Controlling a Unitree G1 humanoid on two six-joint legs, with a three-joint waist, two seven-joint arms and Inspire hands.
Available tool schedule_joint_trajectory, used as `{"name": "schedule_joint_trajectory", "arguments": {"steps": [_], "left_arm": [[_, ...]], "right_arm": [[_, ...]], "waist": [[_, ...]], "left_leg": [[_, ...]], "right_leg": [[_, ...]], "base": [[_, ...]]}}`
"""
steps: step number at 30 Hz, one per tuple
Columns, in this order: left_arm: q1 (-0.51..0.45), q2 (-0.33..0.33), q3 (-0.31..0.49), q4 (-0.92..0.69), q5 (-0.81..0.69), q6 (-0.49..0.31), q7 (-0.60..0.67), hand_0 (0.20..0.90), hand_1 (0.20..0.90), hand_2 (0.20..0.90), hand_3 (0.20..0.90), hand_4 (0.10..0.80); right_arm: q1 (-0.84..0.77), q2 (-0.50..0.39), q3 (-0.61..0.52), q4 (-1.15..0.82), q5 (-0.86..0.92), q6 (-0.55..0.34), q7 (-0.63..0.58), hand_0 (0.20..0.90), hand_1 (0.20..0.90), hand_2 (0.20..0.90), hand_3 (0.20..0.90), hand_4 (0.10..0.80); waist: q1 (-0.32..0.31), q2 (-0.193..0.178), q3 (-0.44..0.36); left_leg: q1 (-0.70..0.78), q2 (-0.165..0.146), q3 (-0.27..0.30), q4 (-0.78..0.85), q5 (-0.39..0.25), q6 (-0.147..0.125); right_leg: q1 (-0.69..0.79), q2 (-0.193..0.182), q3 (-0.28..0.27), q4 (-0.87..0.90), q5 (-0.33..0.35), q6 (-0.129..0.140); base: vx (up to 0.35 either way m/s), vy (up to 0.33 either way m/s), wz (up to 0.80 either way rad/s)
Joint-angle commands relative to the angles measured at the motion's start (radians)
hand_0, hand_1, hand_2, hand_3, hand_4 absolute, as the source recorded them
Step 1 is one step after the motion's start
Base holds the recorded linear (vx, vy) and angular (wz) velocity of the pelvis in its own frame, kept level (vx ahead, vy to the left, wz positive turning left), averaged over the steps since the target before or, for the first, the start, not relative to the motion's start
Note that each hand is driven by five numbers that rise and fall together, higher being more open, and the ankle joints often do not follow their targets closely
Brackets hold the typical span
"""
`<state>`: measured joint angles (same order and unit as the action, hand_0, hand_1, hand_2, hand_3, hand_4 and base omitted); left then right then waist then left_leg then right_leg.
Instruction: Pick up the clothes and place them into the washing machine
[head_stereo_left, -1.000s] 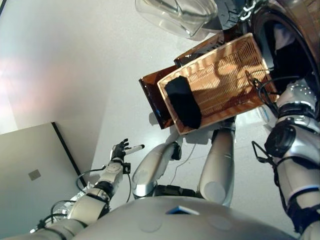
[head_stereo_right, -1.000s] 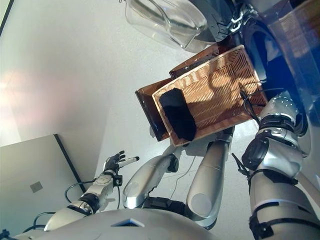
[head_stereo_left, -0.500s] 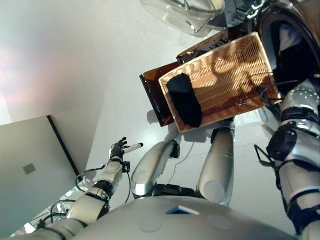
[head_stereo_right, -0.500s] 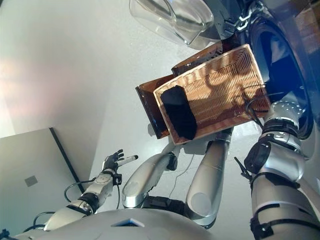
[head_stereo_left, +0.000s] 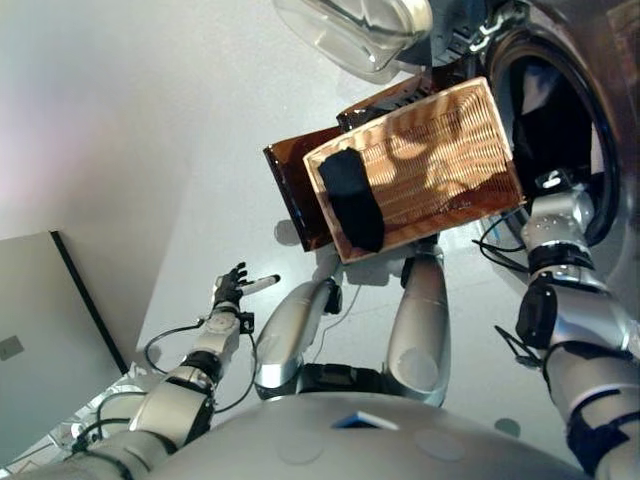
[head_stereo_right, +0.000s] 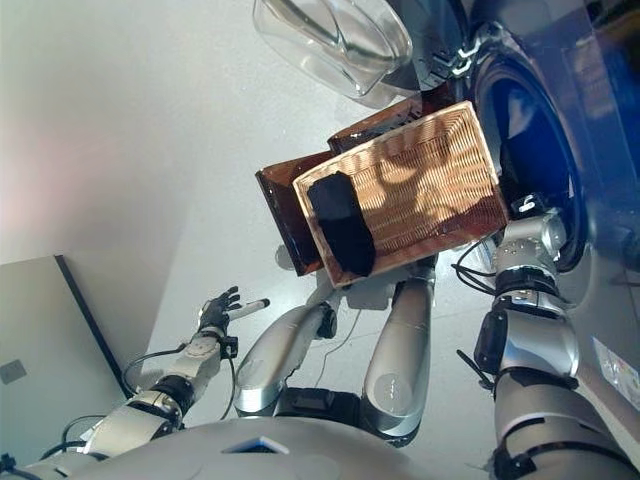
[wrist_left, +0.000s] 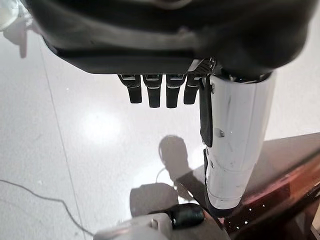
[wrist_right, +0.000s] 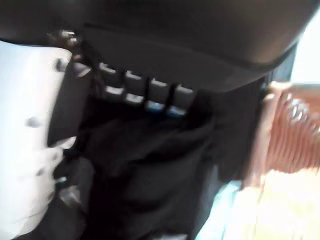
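Observation:
A woven basket (head_stereo_left: 440, 150) lies in front of me with one black garment (head_stereo_left: 355, 205) at its left end. The washing machine's drum (head_stereo_left: 545, 110) gapes at the upper right, its glass door (head_stereo_left: 350, 25) swung open. My right arm reaches to the drum's mouth, where the eye views hide the hand. In the right wrist view my right hand (wrist_right: 150, 92) is opening, letting go of a dark garment (wrist_right: 150, 170), with the basket's rim (wrist_right: 285, 130) beside it. My left hand (head_stereo_left: 232, 288) hangs open over the floor at the lower left, holding nothing.
A dark brown tray (head_stereo_left: 290, 190) sticks out from under the basket's left side. A grey panel (head_stereo_left: 30, 350) stands at the far lower left. Pale floor stretches across the left half of the eye views.
My right arm has moved toward the drum's mouth. The whole picture has shifted, so the camera moved. The left hand keeps its pose.

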<state>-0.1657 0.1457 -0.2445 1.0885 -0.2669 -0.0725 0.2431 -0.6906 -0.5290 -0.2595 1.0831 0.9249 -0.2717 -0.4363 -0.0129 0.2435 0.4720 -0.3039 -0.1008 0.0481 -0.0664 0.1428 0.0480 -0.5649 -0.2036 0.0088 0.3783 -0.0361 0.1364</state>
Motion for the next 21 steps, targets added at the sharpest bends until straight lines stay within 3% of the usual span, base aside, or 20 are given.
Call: {"name": "schedule_joint_trajectory", "arguments": {"steps": [1, 6, 10, 14, 18, 21], "left_arm": [[0.040, 0.073, 0.028, 0.082, 0.024, -0.002, 0.057, 0.900, 0.900, 0.900, 0.900, 0.800], [0.037, 0.074, 0.041, 0.080, 0.032, 0.000, 0.062, 0.900, 0.900, 0.900, 0.900, 0.800], [0.041, 0.083, 0.061, 0.066, 0.036, -0.001, 0.035, 0.900, 0.900, 0.900, 0.900, 0.800], [0.047, 0.092, 0.071, 0.074, 0.039, 0.001, 0.007, 0.900, 0.900, 0.900, 0.900, 0.800], [0.049, 0.098, 0.073, 0.079, 0.048, 0.004, 0.002, 0.900, 0.900, 0.900, 0.900, 0.800], [0.042, 0.101, 0.071, 0.084, 0.057, -0.001, 0.016, 0.900, 0.900, 0.900, 0.900, 0.800]], "right_arm": [[0.078, -0.046, 0.066, -0.084, -0.122, -0.032, -0.045, 0.900, 0.900, 0.900, 0.900, 0.800], [0.111, 0.005, 0.114, -0.173, -0.149, -0.037, -0.021, 0.900, 0.900, 0.900, 0.900, 0.800], [0.152, 0.020, 0.192, -0.187, -0.118, 0.001, 0.141, 0.900, 0.900, 0.900, 0.900, 0.800], [0.151, 0.007, 0.254, -0.167, -0.149, 0.044, 0.220, 0.900, 0.900, 0.900, 0.900, 0.800], [0.132, -0.013, 0.287, -0.145, -0.239, 0.057, 0.203, 0.900, 0.900, 0.900, 0.900, 0.800], [0.108, -0.029, 0.297, -0.109, -0.381, 0.063, 0.118, 0.900, 0.900, 0.900, 0.900, 0.800]], "waist": [[-0.007, -0.042, -0.089], [-0.011, -0.061, -0.084], [-0.009, -0.074, -0.084], [-0.002, -0.078, -0.085], [0.003, -0.079, -0.088], [0.005, -0.079, -0.083]], "left_leg": [[-0.058, 0.016, 0.025, 0.165, -0.109, -0.112], [-0.061, 0.021, 0.028, 0.171, -0.107, -0.110], [-0.062, 0.027, 0.033, 0.170, -0.105, -0.112], [-0.055, 0.032, 0.034, 0.171, -0.106, -0.115], [-0.060, 0.033, 0.034, 0.171, -0.100, -0.116], [-0.059, 0.032, 0.034, 0.174, -0.104, -0.115]], "right_leg": [[0.075, 0.021, -0.005, -0.146, 0.097, -0.013], [0.072, 0.028, -0.003, -0.149, 0.104, -0.015], [0.073, 0.033, -0.002, -0.155, 0.106, -0.017], [0.081, 0.034, -0.007, -0.155, 0.100, -0.019], [0.078, 0.034, -0.008, -0.160, 0.106, -0.018], [0.078, 0.035, -0.008, -0.155, 0.102, -0.019]], "base": [[0.000, 0.000, 0.00], [-0.003, -0.015, -0.06], [-0.010, -0.022, -0.09], [0.002, -0.008, -0.01], [0.000, 0.000, 0.00], [0.000, 0.000, 0.00]]}}
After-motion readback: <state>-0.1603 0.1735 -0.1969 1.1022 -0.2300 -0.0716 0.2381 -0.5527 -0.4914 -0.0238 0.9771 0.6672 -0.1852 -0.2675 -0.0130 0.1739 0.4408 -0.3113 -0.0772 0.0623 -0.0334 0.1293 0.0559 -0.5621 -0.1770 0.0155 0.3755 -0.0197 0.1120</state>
